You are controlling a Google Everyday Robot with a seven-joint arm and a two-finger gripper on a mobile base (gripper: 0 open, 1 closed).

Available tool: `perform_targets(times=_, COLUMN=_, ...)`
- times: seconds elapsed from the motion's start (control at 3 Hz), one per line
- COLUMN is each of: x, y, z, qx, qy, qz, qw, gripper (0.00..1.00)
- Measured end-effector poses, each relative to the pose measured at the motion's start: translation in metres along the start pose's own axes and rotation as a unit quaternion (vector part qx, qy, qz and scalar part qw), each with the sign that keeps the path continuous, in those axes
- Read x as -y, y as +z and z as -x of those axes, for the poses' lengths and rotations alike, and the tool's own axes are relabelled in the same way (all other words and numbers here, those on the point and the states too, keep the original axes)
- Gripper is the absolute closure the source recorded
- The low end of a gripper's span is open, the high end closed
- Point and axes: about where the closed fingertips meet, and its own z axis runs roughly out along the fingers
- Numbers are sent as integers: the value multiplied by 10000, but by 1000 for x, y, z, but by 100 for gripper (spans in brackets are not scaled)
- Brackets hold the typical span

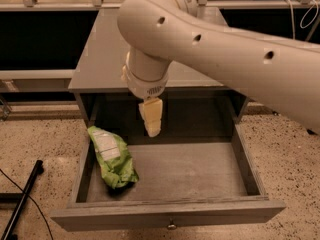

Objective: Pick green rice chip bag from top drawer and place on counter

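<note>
The green rice chip bag [112,156] lies crumpled in the left part of the open top drawer [165,211], its white label panel facing up. My gripper [152,120] points down above the back middle of the drawer, to the right of the bag and higher than it, not touching it. Its fingers are wide open and hold nothing. The counter [102,49] is the grey cabinet top behind the drawer. My large white arm covers much of its right side.
A sliver of a yellow sponge [124,74] shows on the counter at the edge of my arm. The drawer front has a small round knob [171,226]. A black pole [21,199] lies on the speckled floor at lower left.
</note>
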Motion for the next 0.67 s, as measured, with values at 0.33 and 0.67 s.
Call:
perform_targets(times=0.33, x=6, y=44, z=30, qx=316, qy=-988, qz=-118, qw=9945, gripper=0)
perform_targets(times=0.67, x=3, y=82, z=66, qx=735, qy=-1961, qz=-216, qw=9776, gripper=0)
